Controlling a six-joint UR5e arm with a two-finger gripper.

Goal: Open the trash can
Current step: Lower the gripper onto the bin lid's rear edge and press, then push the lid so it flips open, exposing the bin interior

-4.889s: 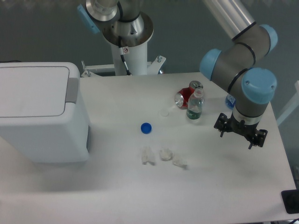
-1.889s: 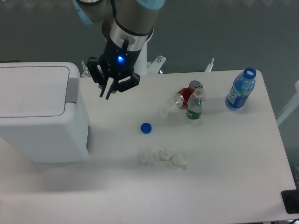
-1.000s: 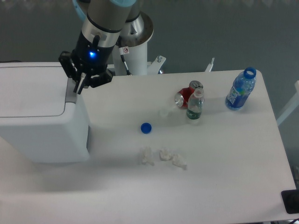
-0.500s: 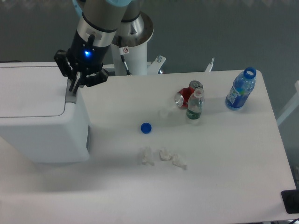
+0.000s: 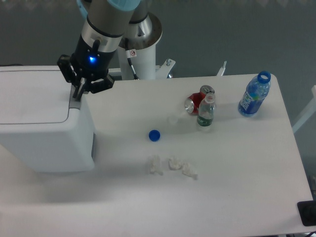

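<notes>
White tabletop: your gripper [image 5: 77, 94], fingers pressed together, pokes the trash can [image 5: 44, 123] button strip [image 5: 75, 98] at ten o'clock.

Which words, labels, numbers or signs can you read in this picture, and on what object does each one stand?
None can be read.
Small round red-and-white sticker on the white robot pedestal: too small.
Blue plastic bottle's label: blurred.
Small clear bottle's green label: blurred.
Red can: blurred.
</notes>
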